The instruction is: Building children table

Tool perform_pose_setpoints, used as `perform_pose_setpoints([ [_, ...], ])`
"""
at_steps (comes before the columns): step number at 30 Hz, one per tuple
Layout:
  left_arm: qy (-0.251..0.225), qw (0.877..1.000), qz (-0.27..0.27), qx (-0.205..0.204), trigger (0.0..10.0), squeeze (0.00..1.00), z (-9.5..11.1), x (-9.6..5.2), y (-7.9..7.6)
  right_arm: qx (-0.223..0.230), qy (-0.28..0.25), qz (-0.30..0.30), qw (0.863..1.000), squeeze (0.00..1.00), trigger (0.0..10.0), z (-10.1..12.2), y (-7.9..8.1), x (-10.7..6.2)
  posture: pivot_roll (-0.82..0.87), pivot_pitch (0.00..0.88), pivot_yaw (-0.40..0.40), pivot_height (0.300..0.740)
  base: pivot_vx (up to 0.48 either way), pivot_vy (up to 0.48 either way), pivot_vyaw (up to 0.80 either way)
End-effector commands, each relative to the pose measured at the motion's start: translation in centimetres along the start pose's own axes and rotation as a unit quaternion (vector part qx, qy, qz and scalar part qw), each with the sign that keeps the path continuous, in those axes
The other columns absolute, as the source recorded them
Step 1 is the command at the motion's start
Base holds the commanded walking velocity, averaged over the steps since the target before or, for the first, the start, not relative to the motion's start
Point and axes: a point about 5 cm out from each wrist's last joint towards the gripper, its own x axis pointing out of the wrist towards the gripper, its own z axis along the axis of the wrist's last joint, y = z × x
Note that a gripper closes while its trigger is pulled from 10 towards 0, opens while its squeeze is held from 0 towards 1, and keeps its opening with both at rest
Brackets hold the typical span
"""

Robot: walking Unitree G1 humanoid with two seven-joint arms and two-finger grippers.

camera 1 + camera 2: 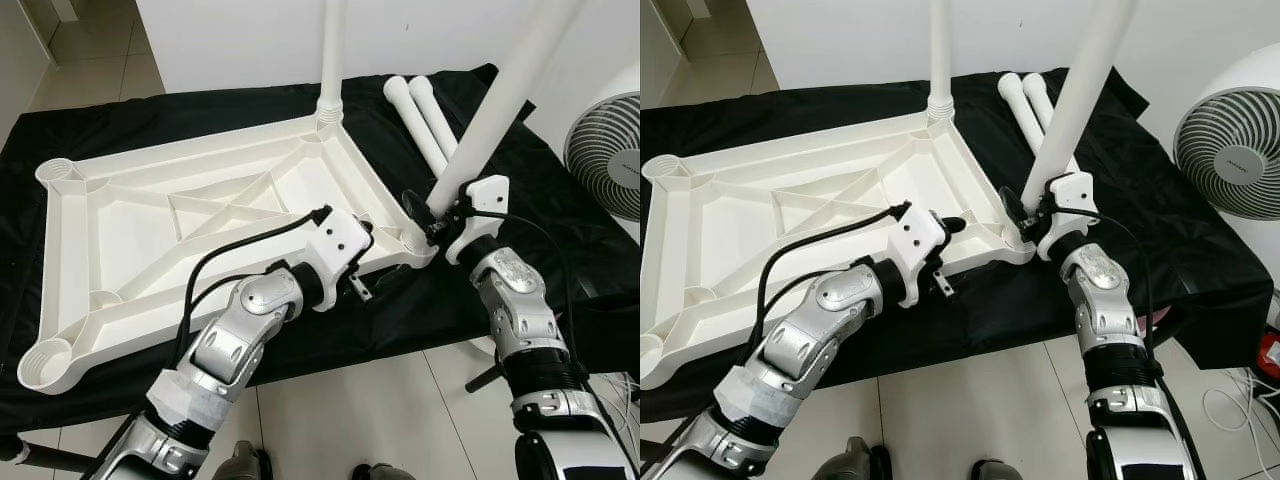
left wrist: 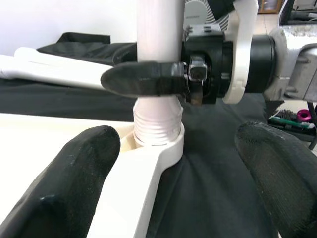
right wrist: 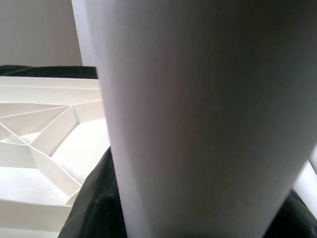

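The white plastic table top [image 1: 120, 215] lies upside down on a black cloth. One white leg [image 1: 331, 60] stands upright in its far right corner socket. A second leg [image 1: 500, 100] leans in the near right corner socket [image 2: 158, 144], its threaded end partly seated. My right gripper [image 1: 432, 218] is shut on this leg just above the socket, with one black finger [image 2: 141, 79] across the tube. My left gripper [image 2: 183, 168] is open, its fingertips [image 2: 64, 173] spread to either side of the same corner, touching nothing.
Two loose white legs [image 1: 425, 115] lie on the cloth at the back right. A white fan [image 1: 610, 150] stands to the right of the table. The black cloth's front edge [image 1: 400, 345] hangs over tiled floor.
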Motion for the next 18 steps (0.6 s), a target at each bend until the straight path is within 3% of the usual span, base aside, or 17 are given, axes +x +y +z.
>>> perform_pose_setpoints([
  [1, 0.007, 1.0, -0.025, -0.004, 10.0, 0.0, -0.2, -0.1, -0.5, 0.03, 0.068, 0.005, 0.997, 0.0, 10.0, -3.0, 0.7, -1.1, -0.07, 0.103, 0.05, 0.74, 0.0, 0.0, 0.0],
  [11, 0.008, 0.999, -0.032, -0.007, 10.0, 0.0, -0.3, -0.1, -0.7, 0.071, 0.115, -0.046, 0.99, 0.0, 10.0, -3.9, -0.3, -0.9, -0.08, 0.099, 0.057, 0.74, 0.0, 0.0, 0.0],
  [18, 0.008, 0.999, -0.034, -0.008, 10.0, 0.0, -0.3, -0.1, -0.9, 0.061, 0.144, -0.058, 0.986, 0.0, 10.0, -4.4, -0.6, -0.5, -0.08, 0.097, 0.057, 0.74, 0.0, 0.0, 0.0],
])
